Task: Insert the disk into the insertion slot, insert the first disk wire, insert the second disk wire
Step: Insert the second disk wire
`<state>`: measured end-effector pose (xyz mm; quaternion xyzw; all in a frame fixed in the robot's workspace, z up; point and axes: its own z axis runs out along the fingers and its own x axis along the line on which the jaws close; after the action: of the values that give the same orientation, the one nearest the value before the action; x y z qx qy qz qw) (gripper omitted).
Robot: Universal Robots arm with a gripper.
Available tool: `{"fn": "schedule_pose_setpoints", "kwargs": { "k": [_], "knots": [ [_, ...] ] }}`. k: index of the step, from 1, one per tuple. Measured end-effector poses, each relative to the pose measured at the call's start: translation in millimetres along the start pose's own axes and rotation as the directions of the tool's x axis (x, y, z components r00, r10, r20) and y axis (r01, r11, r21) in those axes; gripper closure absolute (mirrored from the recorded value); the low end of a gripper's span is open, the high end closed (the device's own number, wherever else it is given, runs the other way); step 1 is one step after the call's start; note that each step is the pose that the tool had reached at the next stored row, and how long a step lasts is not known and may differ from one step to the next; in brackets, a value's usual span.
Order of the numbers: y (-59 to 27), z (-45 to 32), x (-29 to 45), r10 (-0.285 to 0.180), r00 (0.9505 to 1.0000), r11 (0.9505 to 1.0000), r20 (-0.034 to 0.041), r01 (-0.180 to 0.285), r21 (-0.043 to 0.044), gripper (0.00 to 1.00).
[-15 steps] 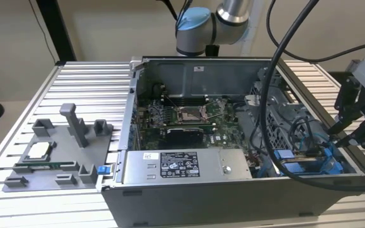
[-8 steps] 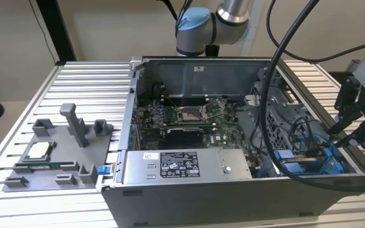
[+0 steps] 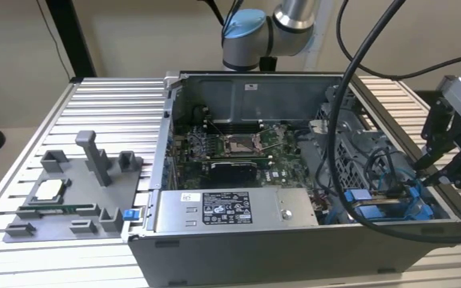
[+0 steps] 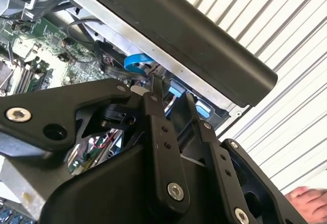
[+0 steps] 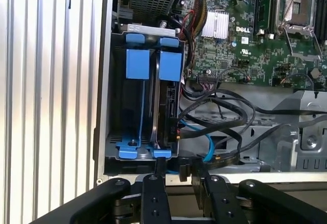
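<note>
At the exterior view's right, the black two-fingered gripper (image 3: pixel 440 174) hangs over the corner of the open grey computer case (image 3: pixel 278 252), just above the blue carriers. In both wrist views its fingers (image 5: pixel 155 182) stand released, apart, with nothing gripped between them. The silver-grey rectangular disk in its bright blue plastic carrier (image 5: pixel 166 101) sits on edge inside the dark grey sheet-metal insertion slot (image 5: pixel 118 106), beside a second blue carrier (image 5: pixel 138 63). Black wires (image 5: pixel 225 112) meet the disk's exposed edge, and a light blue flat cable (image 5: pixel 209 146) curls just beside them. The gripper (image 5: pixel 179 172) is near the slot's mouth, not touching the disk.
</note>
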<state>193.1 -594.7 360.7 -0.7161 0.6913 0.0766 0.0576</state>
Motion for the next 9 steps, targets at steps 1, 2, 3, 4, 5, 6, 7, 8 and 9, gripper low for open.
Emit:
{"fn": "schedule_pose_setpoints", "kwargs": {
  "k": [1, 2, 3, 4, 5, 6, 7, 8, 9],
  "knots": [
    [0.0, 0.3, 0.0, 0.000, 1.0000, 1.0000, 0.0040, 0.000, 0.0010, 0.00],
    [0.0, 0.4, 0.1, -0.001, 1.0000, 1.0000, 0.0085, 0.001, 0.0020, 0.00],
    [0.0, 0.4, 0.1, -0.001, 0.9999, 1.0000, 0.0136, 0.001, 0.0028, 0.00],
    [0.0, 0.5, 0.1, -0.001, 0.9998, 1.0000, 0.0189, 0.001, 0.0035, 0.00],
    [0.0, 0.5, 0.1, -0.001, 0.9997, 1.0000, 0.0242, 0.001, 0.0040, 1.00],
    [0.0, 0.5, 0.1, -0.002, 0.9996, 1.0000, 0.0291, 0.001, 0.0044, 1.00],
    [0.0, 0.5, 0.1, -0.002, 0.9994, 1.0000, 0.0333, 0.002, 0.0046, 1.00],
    [0.0, 0.5, 0.1, -0.002, 0.9993, 1.0000, 0.0366, 0.002, 0.0047, 1.00],
    [0.0, 0.5, 0.1, -0.002, 0.9992, 1.0000, 0.0393, 0.002, 0.0048, 1.00]
  ]
}}
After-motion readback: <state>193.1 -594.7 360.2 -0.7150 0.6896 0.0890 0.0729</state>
